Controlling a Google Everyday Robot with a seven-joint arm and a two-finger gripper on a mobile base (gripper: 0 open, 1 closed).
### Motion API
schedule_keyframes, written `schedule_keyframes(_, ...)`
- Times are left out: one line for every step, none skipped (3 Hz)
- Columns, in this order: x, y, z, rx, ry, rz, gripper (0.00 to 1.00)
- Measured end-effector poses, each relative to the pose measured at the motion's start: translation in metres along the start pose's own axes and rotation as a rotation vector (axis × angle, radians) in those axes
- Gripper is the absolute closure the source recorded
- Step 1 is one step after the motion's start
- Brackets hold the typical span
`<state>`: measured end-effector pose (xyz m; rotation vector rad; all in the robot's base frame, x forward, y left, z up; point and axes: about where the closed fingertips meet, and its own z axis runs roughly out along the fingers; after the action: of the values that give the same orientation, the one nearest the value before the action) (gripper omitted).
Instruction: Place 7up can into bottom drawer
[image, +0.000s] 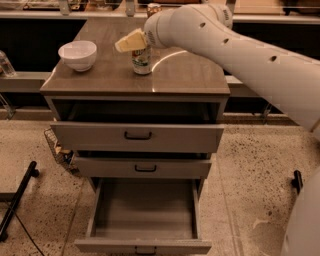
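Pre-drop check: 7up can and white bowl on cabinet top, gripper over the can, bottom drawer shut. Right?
No: the camera view shows the bottom drawer pulled open. Rest holds: 7up can and white bowl on cabinet top, gripper over the can.

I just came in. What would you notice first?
A big white arm reaches in from the picture's right, its end effector just above the 7up can on the cabinet top. Below, the bottom drawer is pulled wide open, and a white bowl sits on the top's left side.
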<state>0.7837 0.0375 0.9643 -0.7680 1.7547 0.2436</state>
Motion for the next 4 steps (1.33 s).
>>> schedule_keyframes(0.016,-0.006,0.012,-0.01,-0.001,0.042,0.0)
schedule_keyframes(0.028,-0.006,0.027,-0.035,0.004,0.082,0.03)
schedule_keyframes(0.032,-0.006,0.035,-0.049,0.005,0.115,0.25)
schedule_keyframes(0.033,-0.003,0.041,-0.077,-0.012,0.156,0.56)
